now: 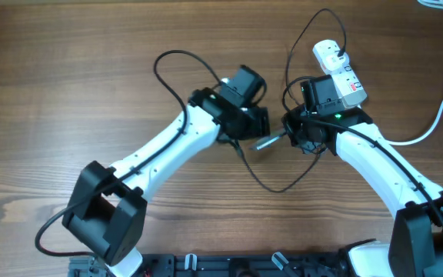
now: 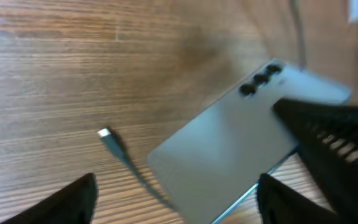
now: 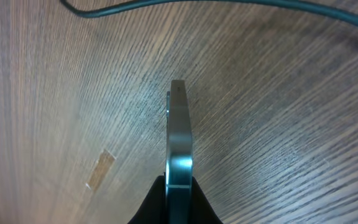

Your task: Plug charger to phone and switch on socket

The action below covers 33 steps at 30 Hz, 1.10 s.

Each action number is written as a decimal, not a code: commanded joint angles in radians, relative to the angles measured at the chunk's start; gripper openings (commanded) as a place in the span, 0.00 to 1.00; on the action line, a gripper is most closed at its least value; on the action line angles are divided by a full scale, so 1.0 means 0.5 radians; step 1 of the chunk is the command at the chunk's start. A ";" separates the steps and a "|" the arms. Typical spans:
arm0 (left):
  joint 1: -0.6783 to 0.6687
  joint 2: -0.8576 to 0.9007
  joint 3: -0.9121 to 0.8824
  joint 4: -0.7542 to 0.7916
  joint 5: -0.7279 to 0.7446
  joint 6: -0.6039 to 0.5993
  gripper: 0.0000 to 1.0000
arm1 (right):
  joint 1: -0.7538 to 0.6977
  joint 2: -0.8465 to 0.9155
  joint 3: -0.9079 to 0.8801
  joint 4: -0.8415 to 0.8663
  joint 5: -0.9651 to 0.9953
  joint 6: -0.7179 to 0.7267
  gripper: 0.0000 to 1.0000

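My right gripper (image 3: 179, 190) is shut on the phone (image 3: 179, 130) and holds it on edge above the table. In the left wrist view the phone's pale back (image 2: 229, 149) with three dark lenses faces the camera. In the overhead view the phone (image 1: 268, 142) shows as a thin sliver between the two grippers. My left gripper (image 2: 178, 182) is open, with the phone's lower corner between its fingers; I cannot tell if they touch. The charger's plug tip (image 2: 104, 133) lies on the wood left of the phone, and its black cable (image 1: 283, 187) loops over the table. The socket (image 1: 341, 71) lies behind my right gripper (image 1: 291, 135).
The socket's thick white cord (image 1: 441, 115) runs off along the right edge. My left gripper (image 1: 254, 123) hangs mid-table. A pale tape mark (image 3: 100, 169) sits on the wood to one side of the phone. The arm bases stand at the front edge.
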 commanded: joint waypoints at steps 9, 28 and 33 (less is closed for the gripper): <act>0.046 0.022 -0.024 0.087 0.635 -1.263 0.89 | 0.046 0.023 -0.008 0.081 -0.093 0.447 0.04; 0.006 0.027 -0.024 0.082 0.137 -1.521 0.64 | 0.078 0.023 -0.008 0.108 -0.032 0.494 0.04; -0.083 0.046 -0.033 0.119 0.032 -1.651 0.65 | 0.078 0.023 -0.008 0.118 -0.040 0.497 0.04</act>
